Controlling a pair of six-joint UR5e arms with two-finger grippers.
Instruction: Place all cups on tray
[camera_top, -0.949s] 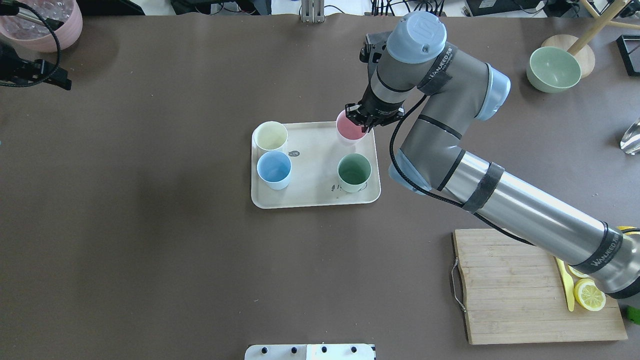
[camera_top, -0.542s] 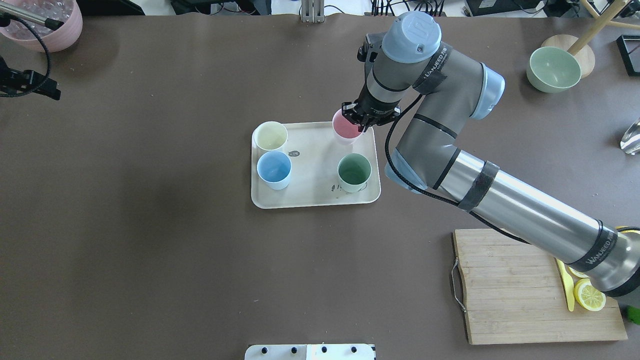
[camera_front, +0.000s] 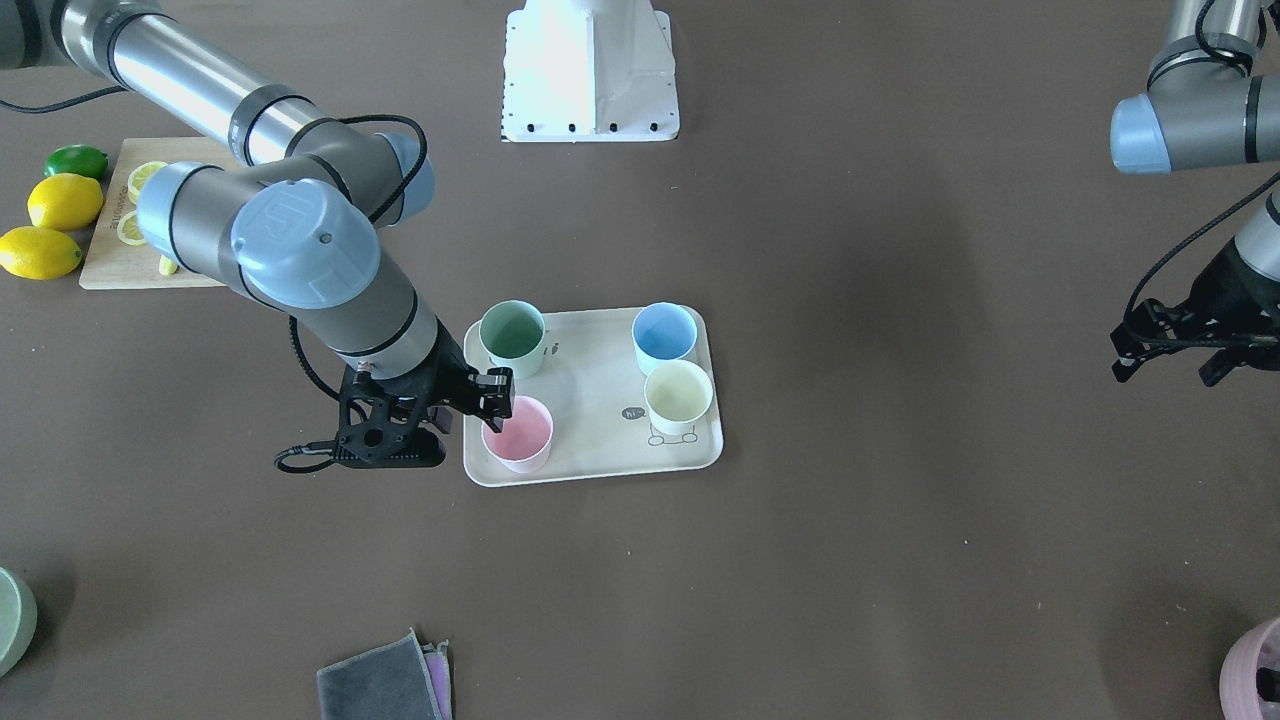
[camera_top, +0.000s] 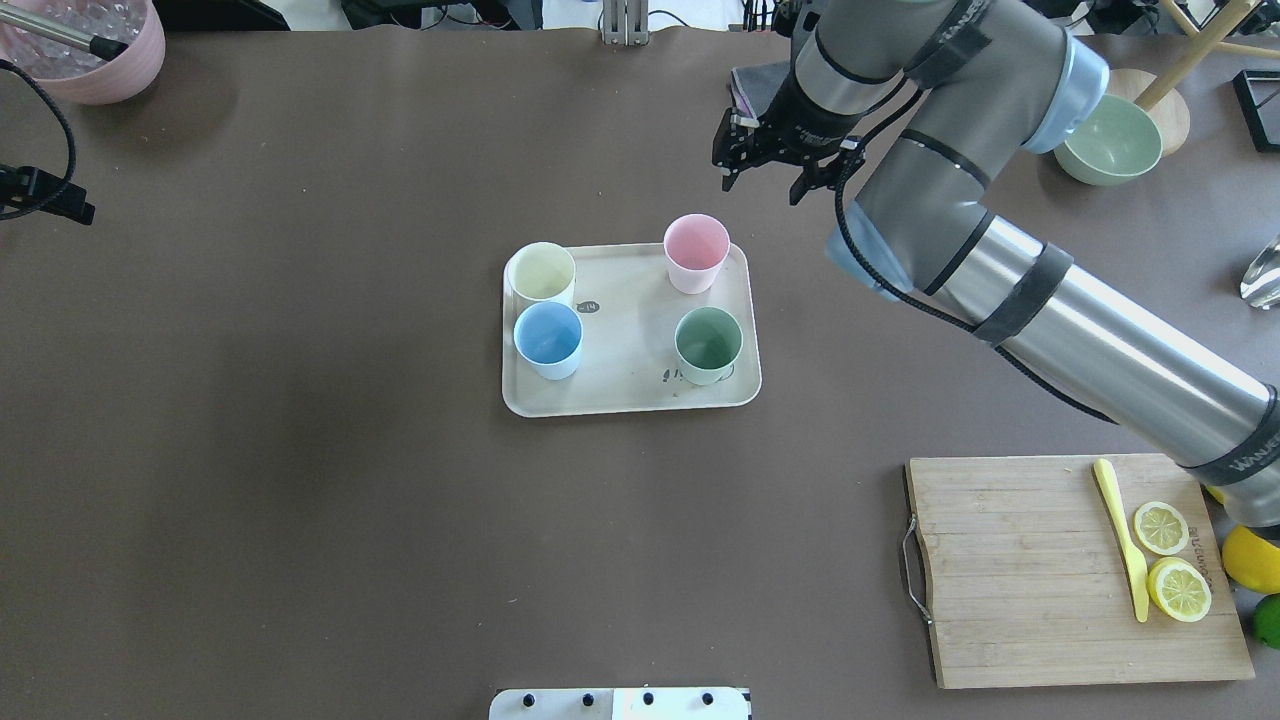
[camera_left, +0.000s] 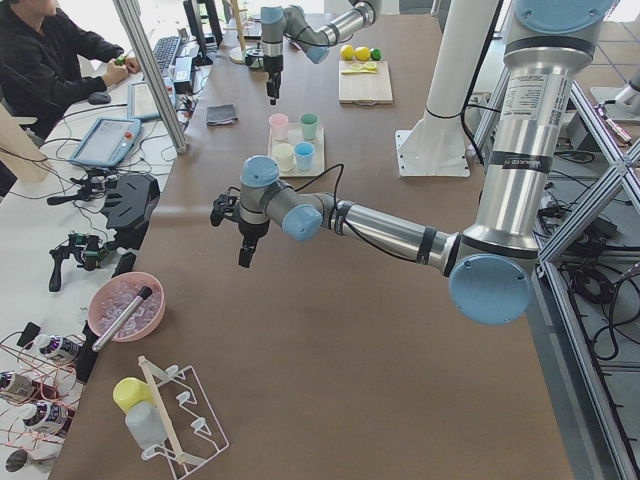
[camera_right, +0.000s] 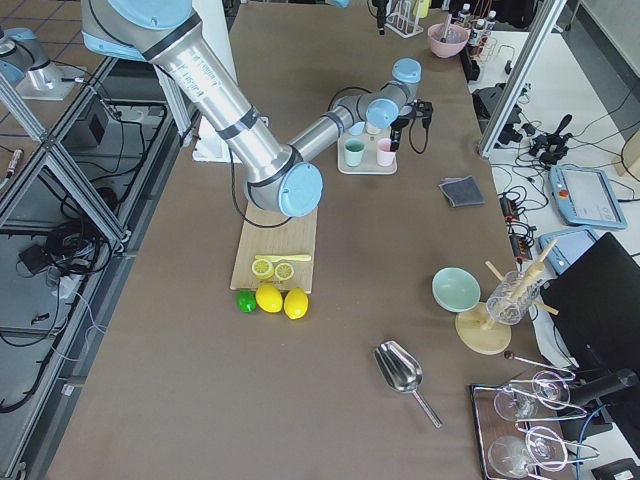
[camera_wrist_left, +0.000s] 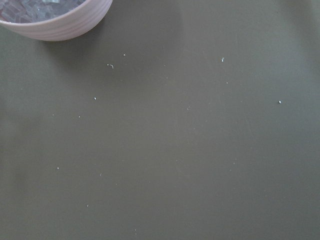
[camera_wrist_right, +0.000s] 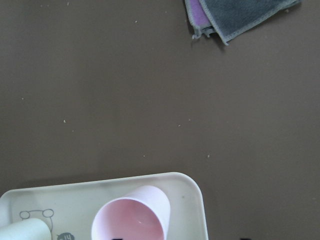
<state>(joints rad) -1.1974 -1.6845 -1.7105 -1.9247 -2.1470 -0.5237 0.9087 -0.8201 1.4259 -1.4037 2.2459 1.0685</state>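
In the overhead view, the right fingers (camera_top: 730, 165) were closed on the rim of the pink cup (camera_top: 696, 250) half a second back. Now they stand spread and empty, lifted away. The pink cup is left upright in a far corner of the tray (camera_top: 630, 405), below the fingers and on the robot's side of them. The cream cup (camera_top: 541, 272), blue cup (camera_top: 548, 335) and green cup (camera_top: 709, 342) stand on the tray too, so we judge the task done bar the retreat. The left fingers are cut off at the frame's edge here.

In the front-facing view, the right fingers overlap the pink cup's rim, and we cannot read their height or any contact. The left fingers (camera_front: 1122, 362) hang apart and empty, well away from the tray.

In both side views, the fingers are too small to judge.

The left wrist view shows only bare worktop (camera_wrist_left: 175, 150) and the edge of a pink bowl (camera_wrist_left: 50, 25); no fingers show.

In the right wrist view, the pink cup sits just ahead of the fingers, whose tips barely show at the bottom edge. A grey cloth (camera_wrist_right: 240, 15) lies far beyond.
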